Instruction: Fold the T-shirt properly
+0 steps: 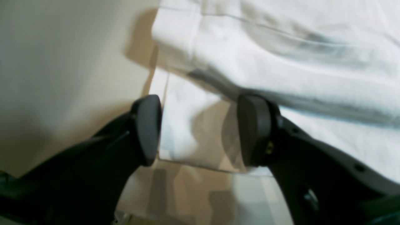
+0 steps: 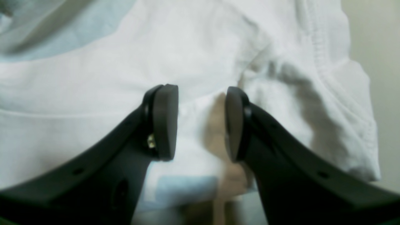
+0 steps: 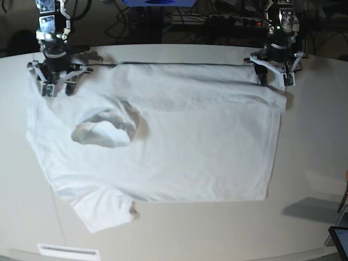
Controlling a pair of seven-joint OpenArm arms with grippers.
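The white T-shirt (image 3: 163, 141) lies spread on the table, collar opening (image 3: 103, 128) toward the left and one sleeve (image 3: 103, 209) at the front left. Its far edge is turned over in a band. My left gripper (image 3: 273, 79) stands open at the shirt's far right corner. In its wrist view the left gripper (image 1: 200, 131) straddles a hemmed corner of the T-shirt (image 1: 281, 47), pinching nothing. My right gripper (image 3: 56, 87) is open at the far left corner. In the right wrist view the right gripper (image 2: 200, 123) hovers over the T-shirt (image 2: 93, 78) beside a ribbed hem.
The white table (image 3: 310, 163) extends bare to the right of the shirt. Cables and equipment (image 3: 217, 22) run along the back edge. A dark object (image 3: 340, 239) sits at the front right corner, and a white label (image 3: 68, 251) at the front left edge.
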